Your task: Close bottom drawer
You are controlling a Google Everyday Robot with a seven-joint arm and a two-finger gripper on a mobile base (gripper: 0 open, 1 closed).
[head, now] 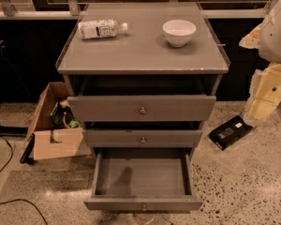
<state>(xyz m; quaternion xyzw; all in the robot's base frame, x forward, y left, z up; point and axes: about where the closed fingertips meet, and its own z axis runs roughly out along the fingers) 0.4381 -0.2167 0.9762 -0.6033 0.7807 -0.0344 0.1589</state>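
Pretty dim shot overall, with a warm brownish cast over everything. Light seems to come from above: the worktop point(145, 55) has a soft sheen, and the white bowl point(179, 32) is the brightest thing, throwing a faint shadow to its left. Behind the cabinet it goes nearly black, same for the gaps over the upper drawers. A soft upright shadow sits inside the bottom drawer point(168, 203). The gripper point(267, 95), at the right edge beside the cabinet, looks pale yellow and fairly well lit. The speckled floor point(243, 182) is unevenly lit.

Bottom drawer point(141, 176) pulled out before cabinet point(143, 55); bottle point(100, 29) left, bowl point(179, 32) right on top; gripper point(267, 95) right of cabinet.
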